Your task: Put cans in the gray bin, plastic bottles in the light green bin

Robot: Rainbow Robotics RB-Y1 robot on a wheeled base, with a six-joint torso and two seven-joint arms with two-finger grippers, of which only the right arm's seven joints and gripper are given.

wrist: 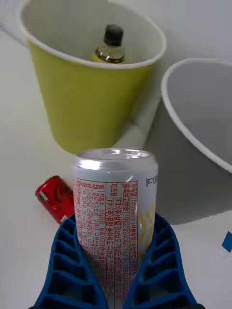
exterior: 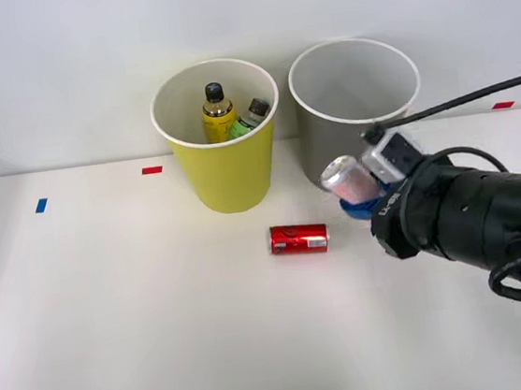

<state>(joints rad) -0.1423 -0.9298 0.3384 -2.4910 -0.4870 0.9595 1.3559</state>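
Tool (wrist: pixel 116 270) grips pale can (wrist: pixel 115 212), seemingly before gray bin (exterior: pixel 316 142).

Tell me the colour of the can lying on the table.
Red with silver ends, clearest in the front view.

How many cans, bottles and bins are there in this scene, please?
Cans: 2, a red can lying on the table and a pale can held in the right claw.
Bottles: 2, a yellow bottle and a green bottle, both inside the yellow-green bin.
Bins: 2, the yellow-green bin and a gray bin.
Total: 6.
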